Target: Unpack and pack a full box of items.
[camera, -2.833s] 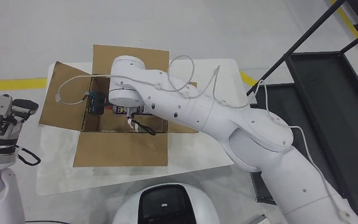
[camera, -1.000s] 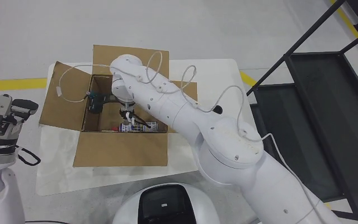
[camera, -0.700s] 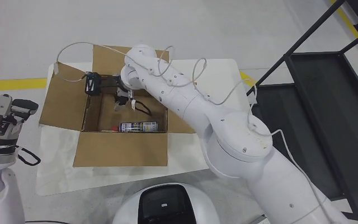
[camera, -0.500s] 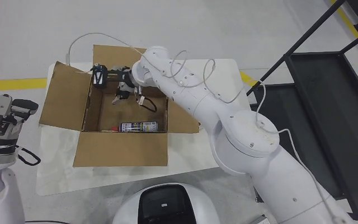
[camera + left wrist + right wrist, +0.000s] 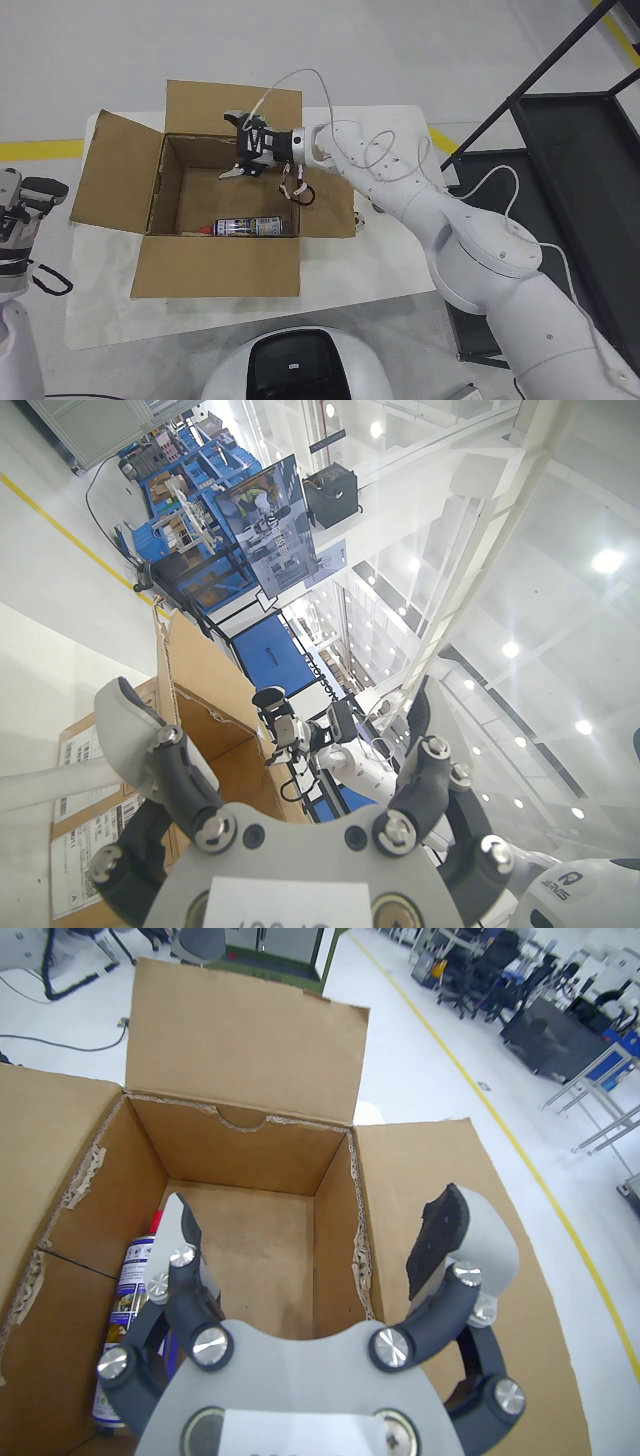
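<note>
The box is brown cardboard, with a darker smudge on its bottom. The spray can inside it has a red cap and a blue and white label. The right gripper is silver with black parts and a rough black pad. The table is white. The floor is pale grey with a yellow line.

Right tool has lifted out of box.
</note>
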Robot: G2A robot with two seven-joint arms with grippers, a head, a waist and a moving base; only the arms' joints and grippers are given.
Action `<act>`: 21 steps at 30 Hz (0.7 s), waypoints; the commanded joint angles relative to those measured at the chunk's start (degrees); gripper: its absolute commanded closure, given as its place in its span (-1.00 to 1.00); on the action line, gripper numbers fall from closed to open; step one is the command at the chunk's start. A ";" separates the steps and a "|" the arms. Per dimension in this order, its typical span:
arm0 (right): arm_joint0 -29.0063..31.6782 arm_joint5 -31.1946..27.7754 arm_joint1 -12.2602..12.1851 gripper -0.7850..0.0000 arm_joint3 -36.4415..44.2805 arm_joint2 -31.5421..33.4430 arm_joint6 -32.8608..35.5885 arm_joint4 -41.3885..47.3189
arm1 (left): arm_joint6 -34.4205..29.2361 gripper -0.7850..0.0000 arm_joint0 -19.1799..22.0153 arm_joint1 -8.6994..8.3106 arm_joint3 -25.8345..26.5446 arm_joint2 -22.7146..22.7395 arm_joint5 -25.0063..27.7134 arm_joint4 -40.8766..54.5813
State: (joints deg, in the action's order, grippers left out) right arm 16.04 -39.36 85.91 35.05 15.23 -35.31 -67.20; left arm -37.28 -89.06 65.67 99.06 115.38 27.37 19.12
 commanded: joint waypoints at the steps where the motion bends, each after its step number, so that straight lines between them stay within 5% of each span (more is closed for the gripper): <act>1: 2.21 1.69 -3.13 -1.00 4.79 1.87 -0.78 -1.05 | 0.00 -1.00 0.00 0.00 0.00 0.00 0.00 0.00; 6: 10.23 5.80 -11.93 -1.00 22.00 10.03 6.21 -2.44 | 0.00 -1.00 0.00 0.00 0.00 0.00 0.00 0.00; 12: 26.14 8.30 -21.98 -1.00 50.01 26.13 24.70 -2.96 | 0.00 -1.00 0.00 0.00 0.00 0.00 0.00 0.00; 21: 48.21 12.11 -28.34 -1.00 71.60 46.22 39.54 1.95 | 0.00 -1.00 0.00 0.00 0.00 0.00 0.00 0.00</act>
State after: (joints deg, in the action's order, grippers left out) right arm 62.17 -28.07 57.79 105.75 59.69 3.73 -66.32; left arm -37.28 -89.06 65.67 99.06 115.38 27.37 19.12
